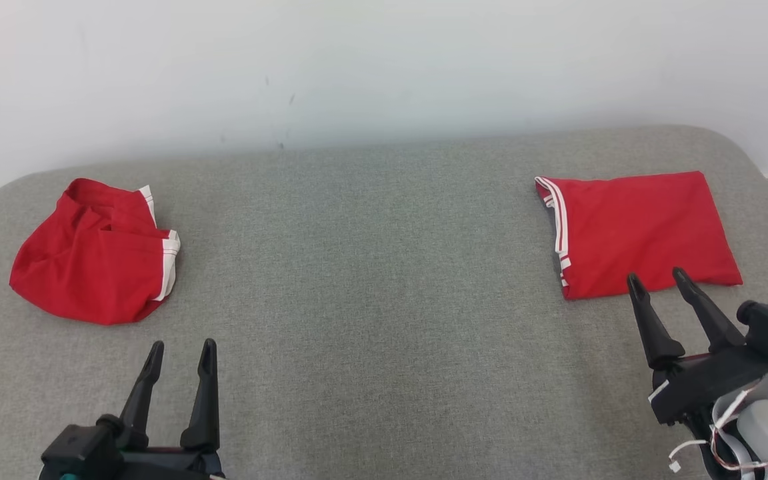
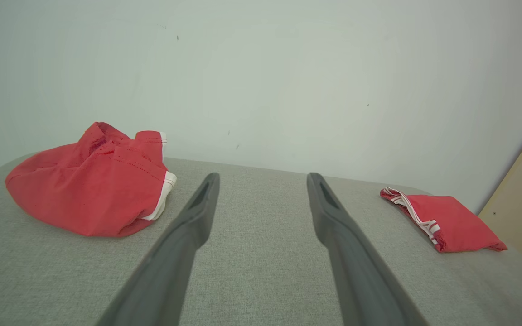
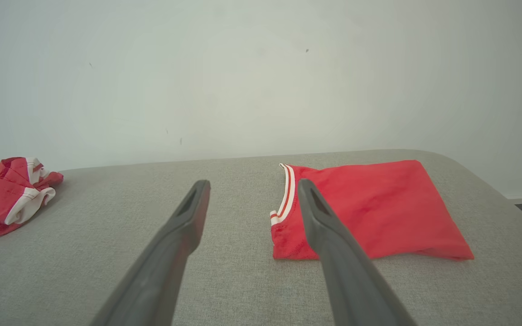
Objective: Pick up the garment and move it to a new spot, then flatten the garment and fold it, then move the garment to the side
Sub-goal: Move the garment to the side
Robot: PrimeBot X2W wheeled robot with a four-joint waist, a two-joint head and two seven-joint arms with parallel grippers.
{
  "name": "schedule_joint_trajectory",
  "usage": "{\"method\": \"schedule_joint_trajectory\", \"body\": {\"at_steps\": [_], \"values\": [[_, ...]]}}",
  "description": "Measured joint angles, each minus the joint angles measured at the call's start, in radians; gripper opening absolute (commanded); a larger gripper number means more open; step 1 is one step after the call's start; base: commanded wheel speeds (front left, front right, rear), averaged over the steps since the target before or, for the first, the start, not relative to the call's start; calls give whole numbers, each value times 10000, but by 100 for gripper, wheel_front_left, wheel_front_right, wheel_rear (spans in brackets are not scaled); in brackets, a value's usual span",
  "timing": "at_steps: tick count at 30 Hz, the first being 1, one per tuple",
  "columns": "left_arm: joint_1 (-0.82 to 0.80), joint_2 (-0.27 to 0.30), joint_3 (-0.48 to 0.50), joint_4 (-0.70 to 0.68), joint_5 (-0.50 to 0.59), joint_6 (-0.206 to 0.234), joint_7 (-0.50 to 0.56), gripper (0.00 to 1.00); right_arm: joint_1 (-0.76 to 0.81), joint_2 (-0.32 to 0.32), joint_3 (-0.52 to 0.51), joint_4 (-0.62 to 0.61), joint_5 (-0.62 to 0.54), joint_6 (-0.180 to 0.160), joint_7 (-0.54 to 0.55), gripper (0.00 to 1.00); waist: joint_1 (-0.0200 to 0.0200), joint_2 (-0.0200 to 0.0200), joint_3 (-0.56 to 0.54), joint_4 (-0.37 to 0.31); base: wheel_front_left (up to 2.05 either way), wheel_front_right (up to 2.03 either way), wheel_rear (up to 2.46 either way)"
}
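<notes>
- Crumpled garment [image 1: 94, 257], red with white trim, heaped at 9 o'clock on the grey padded surface [image 1: 384, 280], close to its rounded left edge and well apart from the other red piece.
- Left gripper [image 1: 183, 345] at 7 o'clock in the head view, fingers spread wide with nothing between them, tips toward 12 o'clock. Near that bundle, at its 5 o'clock, not touching.
- Bare grey fabric across the middle, with a pale wall [image 1: 384, 67] behind at 12 o'clock.
- Folded garment [image 1: 637, 230], red, a flat rectangle at 3 o'clock on the surface, white-striped trim along the side facing 9 o'clock, a little rumpled at that edge.
- Right gripper [image 1: 657, 275] at 4 o'clock in the head view, fingers wide apart and empty, tilted toward 11 o'clock. Tips at the near edge of the folded piece, at its 6 o'clock; touching the cloth or just above it, cannot tell. In the right wrist view, right finger crossing the trimmed corner.
</notes>
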Motion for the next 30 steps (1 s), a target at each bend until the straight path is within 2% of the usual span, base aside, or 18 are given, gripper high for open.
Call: {"method": "schedule_joint_trajectory", "body": {"at_steps": [5,12,22,30], "values": [[132,-25,59,-12,46,113,0,100,914,69,-412,-991,-242,-261,0,100,2,0,-54,33,0,0,0],[219,-215,128,-171,311,255,0,100,1779,579,-888,-1896,-709,-523,0,100,3,1,-55,89,0,0,0],[218,-215,155,-167,447,257,0,100,2440,1116,-1494,-2495,-1509,-614,0,100,3,1,6,212,0,0,0],[201,-224,184,-142,487,255,0,100,2657,1221,-1831,-2821,-1981,-663,0,100,2,1,59,347,0,0,0]]}}
